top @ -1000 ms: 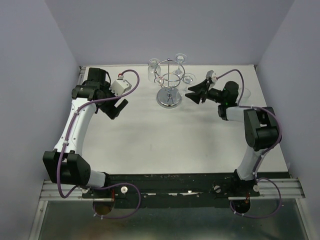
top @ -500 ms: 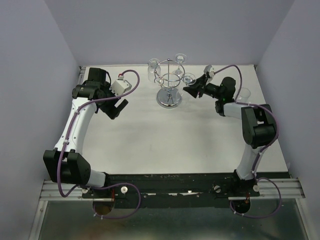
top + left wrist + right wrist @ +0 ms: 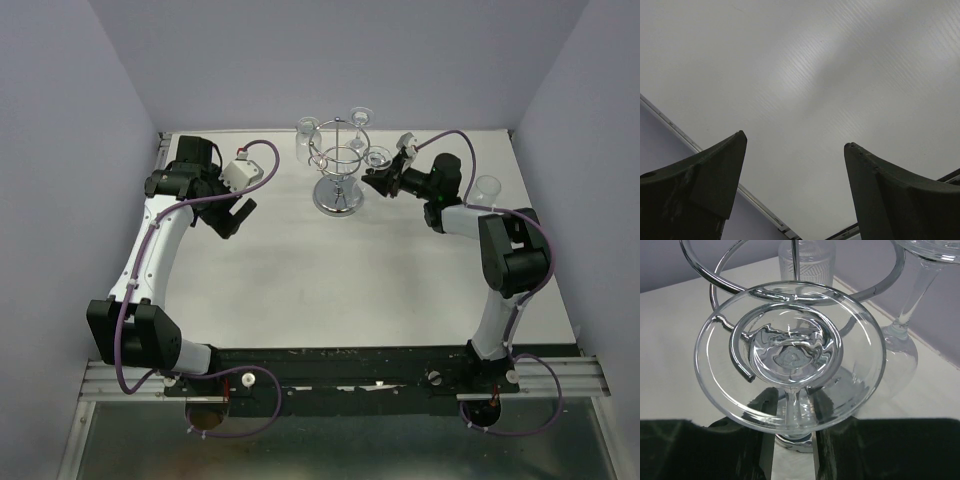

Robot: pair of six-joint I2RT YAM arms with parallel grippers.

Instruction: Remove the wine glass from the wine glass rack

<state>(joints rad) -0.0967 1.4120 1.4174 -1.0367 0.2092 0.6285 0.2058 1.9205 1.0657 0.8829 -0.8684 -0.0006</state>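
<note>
Chrome wire makes up the wine glass rack (image 3: 338, 195), a shiny stand with a round mirrored base, a thin central post and a ring of looped hooks, set in the upper middle of the top view on the white surface (image 3: 320, 270). A clear stemmed wine glass (image 3: 377, 156) hangs upside down from a hook on the rack's right side in that view, its round foot uppermost. In the right wrist view that foot (image 3: 790, 355) fills the centre of the frame, a curled wire hook (image 3: 737, 347) passes under it, and the stem drops straight down from it towards the bottom edge. The right claw (image 3: 790, 445) sits at that bottom edge with one dark finger (image 3: 705, 450) on each side of the stem; the jaws stand partly apart, with a thin light strip showing between them, and they are not pressed onto the glass. From above, the right claw (image 3: 372, 180) lies just beside the rack, right under the hanging foot. A second clear wine glass (image 3: 902, 350) hangs at the right of the wrist frame, and a ribbed clear tumbler (image 3: 805, 260) shows at the top centre behind the chrome ring (image 3: 712, 295). The left claw (image 3: 235, 215) is well apart from the rack in the upper left of the top view, and its jaws are spread wide (image 3: 796, 139) over bare white surface (image 3: 840, 75), holding nothing.
</note>
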